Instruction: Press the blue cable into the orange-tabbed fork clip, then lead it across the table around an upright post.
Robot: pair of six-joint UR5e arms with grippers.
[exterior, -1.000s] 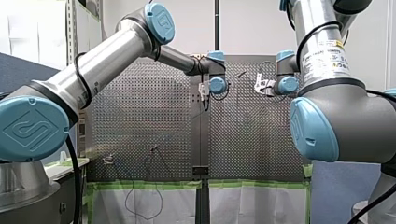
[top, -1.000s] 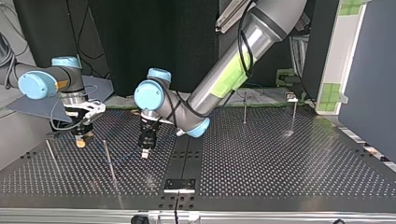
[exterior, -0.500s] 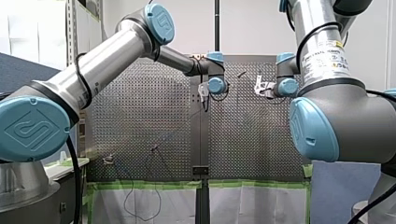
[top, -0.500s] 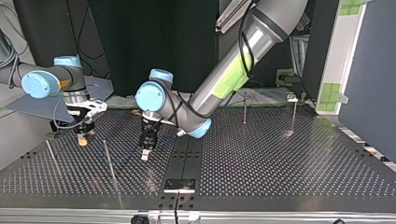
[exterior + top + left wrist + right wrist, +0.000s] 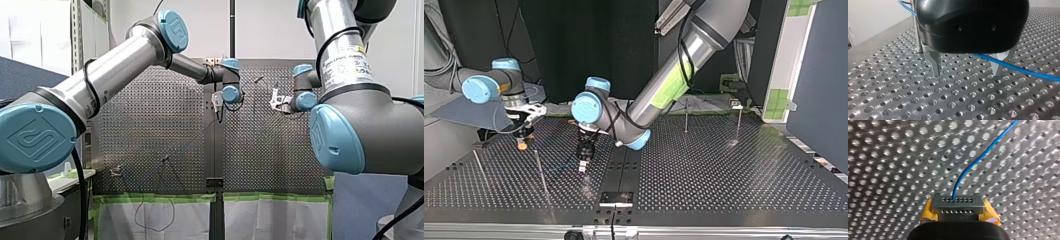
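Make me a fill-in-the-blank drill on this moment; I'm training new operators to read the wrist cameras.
1. My right tool holds a grey block with a ___ cable.
2. Its pads are ___.
3. My left tool is ___, not shut.
Missing words: blue; yellow; open.

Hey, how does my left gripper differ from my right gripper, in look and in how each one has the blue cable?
My left gripper shows bare metal fingers; my right gripper shows yellow pads. The left's fingers stand apart and the blue cable passes them unclamped; the right's hold a grey block, with the cable leaving from it. Both have black bodies and hang low over the perforated table.
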